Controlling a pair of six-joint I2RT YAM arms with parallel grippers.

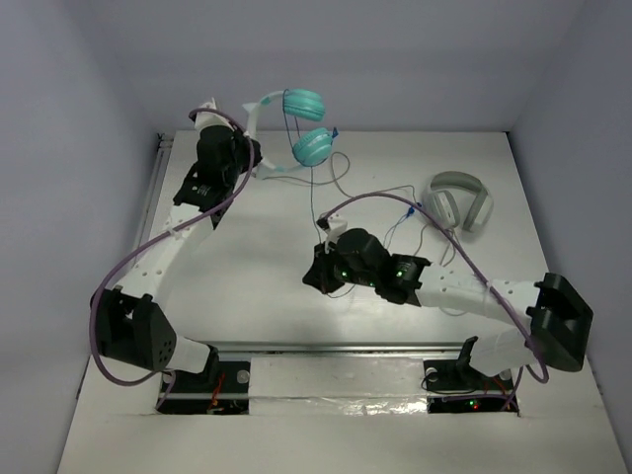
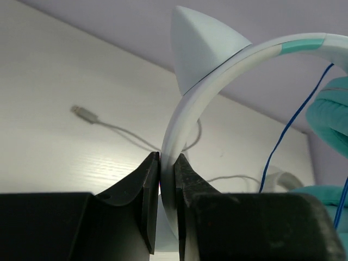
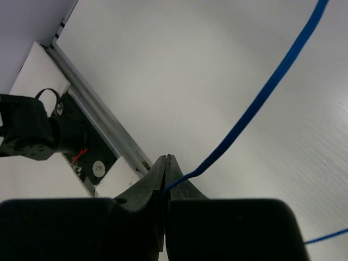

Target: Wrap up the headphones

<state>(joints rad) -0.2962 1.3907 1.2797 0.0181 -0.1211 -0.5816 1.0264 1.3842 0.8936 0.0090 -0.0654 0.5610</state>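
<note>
The headphones hang lifted above the table's far left, with teal ear cups and a white headband. My left gripper is shut on that headband. In the left wrist view the band rises from between the jaws, carrying a pointed white ear, with a teal cup at the right. The thin blue cable drops from the cups to my right gripper at mid-table. The right wrist view shows that gripper shut on the blue cable.
Grey-white headphones lie on the table at the far right. Their pale cable trails left across the table, its plug near the back. A metal rail runs along the near edge by the arm bases.
</note>
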